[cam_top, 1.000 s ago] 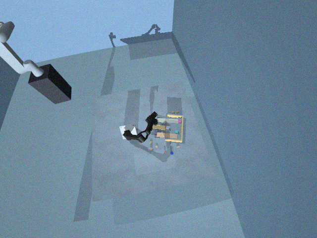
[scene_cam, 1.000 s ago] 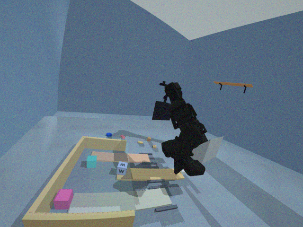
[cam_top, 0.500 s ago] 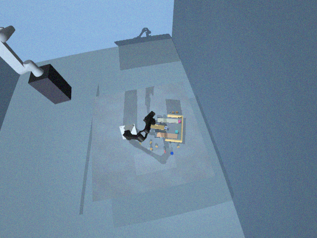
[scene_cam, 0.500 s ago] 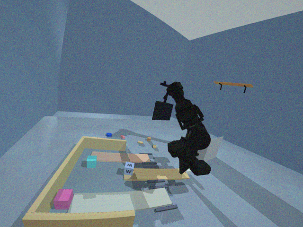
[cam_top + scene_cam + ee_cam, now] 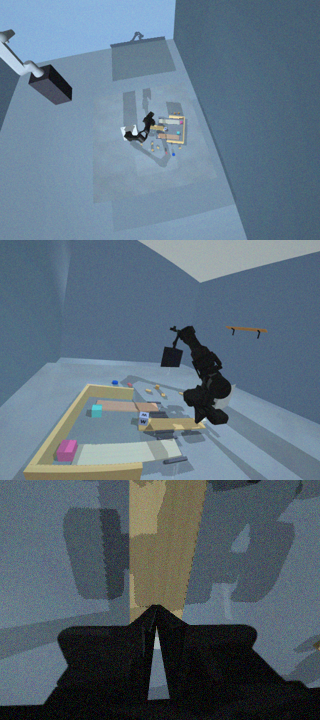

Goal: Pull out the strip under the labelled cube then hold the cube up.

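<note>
The labelled cube (image 5: 143, 418) (image 5: 165, 128), white with a "W" on its faces, stands at the far end of the yellow-tan strip (image 5: 170, 423) (image 5: 156, 127) (image 5: 160, 555). This strip reaches out of the open side of the wooden frame (image 5: 67, 418) toward the arm. My gripper (image 5: 200, 422) (image 5: 156, 608) is low over the floor, with its fingers pinched shut on the strip's near end. That end is lifted slightly. In the wrist view the strip runs straight away from the fingertips. The cube does not show in that view.
Inside the frame, an orange strip (image 5: 116, 405) with a cyan cube (image 5: 96, 411) lies on the far side. A cream strip (image 5: 116, 451) with a pink cube (image 5: 67, 446) lies on the near side. Dark bars (image 5: 175, 460) flank the strips. Small blocks and a blue disc (image 5: 115, 382) lie beyond the frame.
</note>
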Controlling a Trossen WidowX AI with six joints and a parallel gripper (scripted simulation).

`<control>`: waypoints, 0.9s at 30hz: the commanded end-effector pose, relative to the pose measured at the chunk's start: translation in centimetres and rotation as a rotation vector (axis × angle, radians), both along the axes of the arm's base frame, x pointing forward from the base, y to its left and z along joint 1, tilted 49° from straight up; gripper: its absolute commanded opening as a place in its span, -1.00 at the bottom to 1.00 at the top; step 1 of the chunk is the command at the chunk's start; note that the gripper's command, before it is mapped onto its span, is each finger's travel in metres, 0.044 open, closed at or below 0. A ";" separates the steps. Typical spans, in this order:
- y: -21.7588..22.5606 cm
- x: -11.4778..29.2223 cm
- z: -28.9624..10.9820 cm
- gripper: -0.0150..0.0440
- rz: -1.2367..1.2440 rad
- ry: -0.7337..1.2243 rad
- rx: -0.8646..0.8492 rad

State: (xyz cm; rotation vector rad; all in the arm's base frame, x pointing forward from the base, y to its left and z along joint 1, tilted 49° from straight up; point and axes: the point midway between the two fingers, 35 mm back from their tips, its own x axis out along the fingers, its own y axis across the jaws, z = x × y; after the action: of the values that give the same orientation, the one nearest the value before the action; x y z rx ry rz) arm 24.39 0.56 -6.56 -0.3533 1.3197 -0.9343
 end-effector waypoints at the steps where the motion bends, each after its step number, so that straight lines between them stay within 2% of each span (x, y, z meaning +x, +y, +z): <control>1: -0.3 -1.3 -0.4 -0.49 -0.018 0.023 -0.002; 13: 0.0 -2.5 -0.7 -0.49 -0.018 0.023 -0.002; 18: 3.6 -1.2 2.1 -0.49 -0.017 0.022 0.001; 22: 3.7 -1.2 2.3 -0.49 -0.018 0.023 0.001; 27: 2.9 1.0 3.1 -0.05 -0.170 -0.150 -0.012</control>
State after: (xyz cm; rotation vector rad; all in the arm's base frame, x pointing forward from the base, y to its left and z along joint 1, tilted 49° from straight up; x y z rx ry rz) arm 24.08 3.88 -4.07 -0.2576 1.2797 -1.0250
